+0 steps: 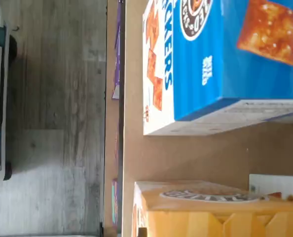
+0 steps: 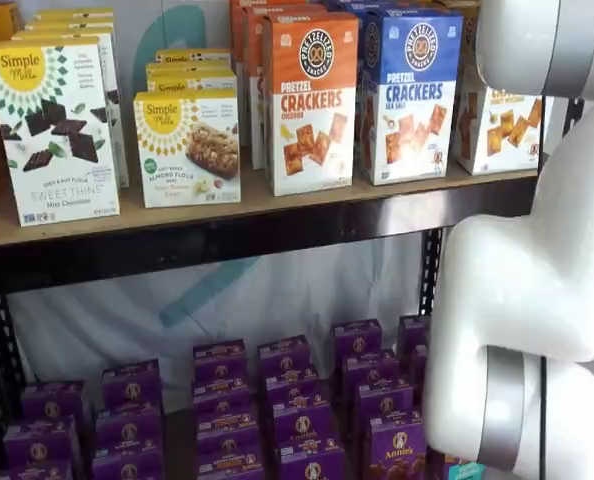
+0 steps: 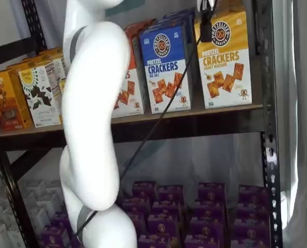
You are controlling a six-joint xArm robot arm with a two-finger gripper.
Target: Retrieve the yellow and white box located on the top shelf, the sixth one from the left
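Observation:
The yellow and white box (image 3: pixel 226 62) stands at the right end of the top shelf (image 3: pixel 195 114), beside the black upright. In a shelf view my gripper (image 3: pixel 206 30) hangs from the view's upper edge, with a black finger lying over the box's upper left front and a cable trailing down. It is shut on the box's top. The other shelf view shows the yellow and white box (image 2: pixel 502 125) half hidden behind my white arm (image 2: pixel 537 250), and the gripper does not show there. The wrist view holds the yellow box top (image 1: pixel 215 212) close up on the tan board (image 1: pixel 186 153).
A blue-topped cracker box (image 3: pixel 165 67) stands right beside the yellow one, then an orange-topped box (image 2: pixel 310 100) and Simple Mills boxes (image 2: pixel 187 145) further left. Purple boxes (image 2: pixel 297 410) fill the lower shelf. A black upright (image 3: pixel 264 77) borders the shelf's right end.

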